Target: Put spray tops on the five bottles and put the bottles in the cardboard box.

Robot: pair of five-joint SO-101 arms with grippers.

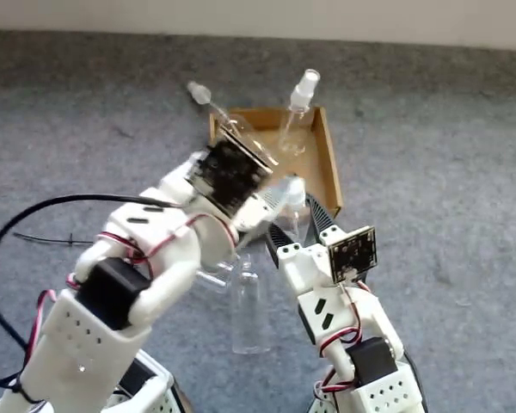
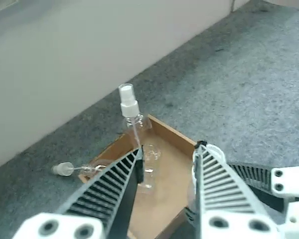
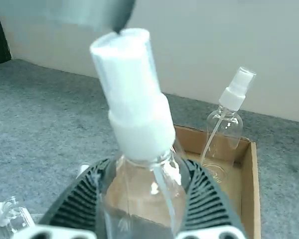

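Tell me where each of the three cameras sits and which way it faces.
High: fixed above the table, looking down at the box and both arms.
Left wrist: on the left arm, looking past the open left gripper down into the box.
Right wrist: on the right arm, looking along the right gripper, shut on a bottle.
Shared: all show the box and the upright bottle in it.

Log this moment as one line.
right gripper: shut on held bottle; left gripper: open over its spray top; cardboard box: topped bottle upright; carpet: bare bottle lying
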